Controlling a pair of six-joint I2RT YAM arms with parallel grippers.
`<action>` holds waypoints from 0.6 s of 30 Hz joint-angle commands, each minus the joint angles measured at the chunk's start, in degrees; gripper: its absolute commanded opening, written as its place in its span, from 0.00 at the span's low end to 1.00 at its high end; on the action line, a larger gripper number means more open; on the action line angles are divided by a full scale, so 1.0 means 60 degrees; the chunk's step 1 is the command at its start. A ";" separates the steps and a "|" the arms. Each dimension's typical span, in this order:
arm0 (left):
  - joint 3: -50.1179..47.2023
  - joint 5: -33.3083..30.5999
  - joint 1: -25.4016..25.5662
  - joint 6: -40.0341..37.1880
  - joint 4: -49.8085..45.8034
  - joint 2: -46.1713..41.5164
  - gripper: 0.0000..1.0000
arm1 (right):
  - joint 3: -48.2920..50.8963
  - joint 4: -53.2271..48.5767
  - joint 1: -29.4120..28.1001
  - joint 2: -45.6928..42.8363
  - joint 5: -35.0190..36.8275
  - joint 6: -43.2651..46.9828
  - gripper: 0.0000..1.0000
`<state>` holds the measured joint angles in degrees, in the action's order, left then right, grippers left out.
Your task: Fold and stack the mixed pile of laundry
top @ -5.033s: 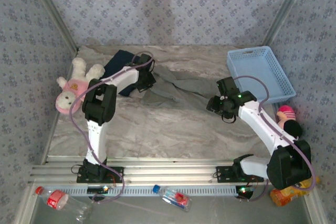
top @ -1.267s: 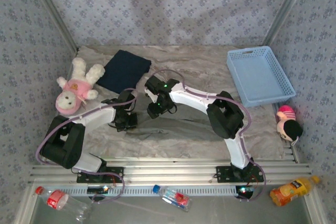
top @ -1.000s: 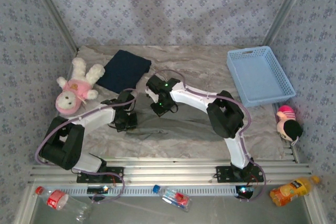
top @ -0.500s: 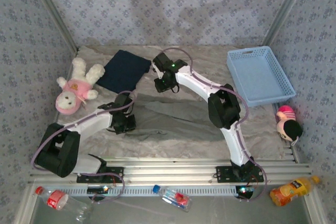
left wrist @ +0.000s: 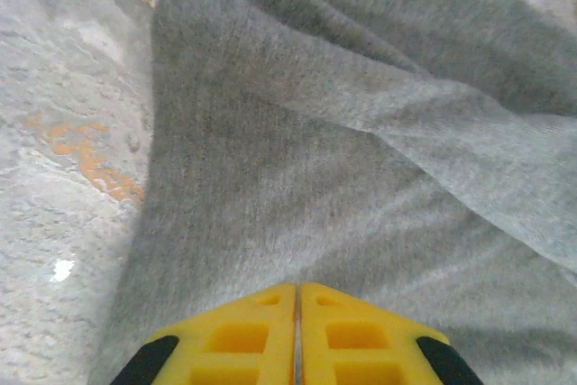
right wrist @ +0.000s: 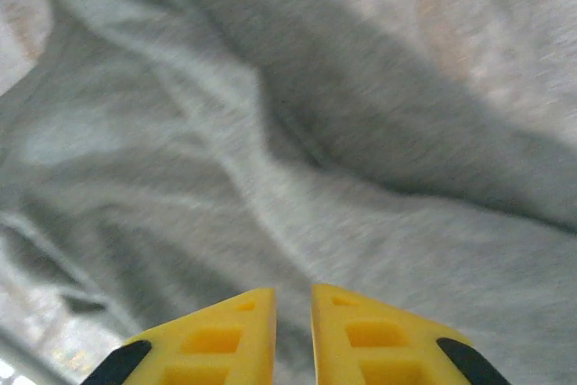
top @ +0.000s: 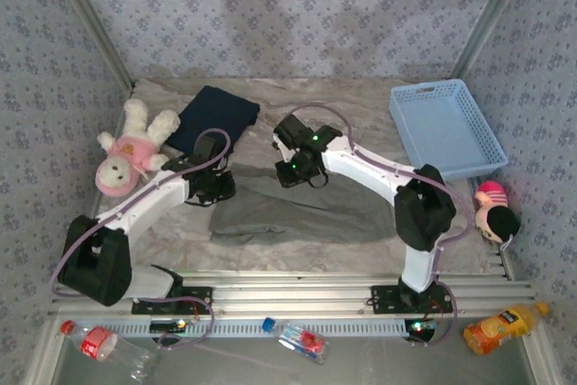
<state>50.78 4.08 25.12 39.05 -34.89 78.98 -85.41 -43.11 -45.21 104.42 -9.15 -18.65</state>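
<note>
1. On the near middle of the desk, the top view shows the olive-grey garment spread in a wide, wrinkled strip. The dark navy garment lies flat at the far left, just beyond it.
2. That view puts the left tool at the olive-grey garment's left end and the right tool over its far edge. The jaws are too small to read there.
3. The left wrist camera settles it: the left tool's yellow fingers are clenched together, with grey cloth just ahead. I cannot tell whether any cloth is pinched.
4. The right wrist camera shows the right tool's fingers parted by a narrow gap, closing, above folds of the same cloth.
5. Around them are a light blue basket at the far right, a pink-and-cream plush toy on the left and a pink-and-black toy on the right.
6. The right arm's white links cross above the garment's right end and hide some of the desk.
</note>
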 commanded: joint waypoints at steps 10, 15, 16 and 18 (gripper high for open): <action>-0.0981 0.0063 0.0088 0.0473 0.0444 0.0869 0.08 | -0.0341 0.1199 -0.0802 0.2207 -0.0310 -0.1276 0.13; -0.1827 -0.0123 0.0104 0.0597 0.0767 0.1054 0.07 | -0.0984 0.1127 -0.0431 0.2786 0.1678 -0.1480 0.10; -0.1928 -0.0165 0.0104 0.0570 0.0762 0.1158 0.07 | -0.1091 0.1142 -0.0315 0.2846 0.2137 -0.1472 0.10; -0.2112 -0.0286 0.0105 0.0450 0.0752 0.1317 0.06 | -0.1328 0.1162 -0.0052 0.2935 0.2677 -0.1466 0.10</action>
<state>41.65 4.67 25.28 41.67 -29.28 84.12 -90.30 -35.92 -47.64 121.05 -2.50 -26.22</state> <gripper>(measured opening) 0.069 0.103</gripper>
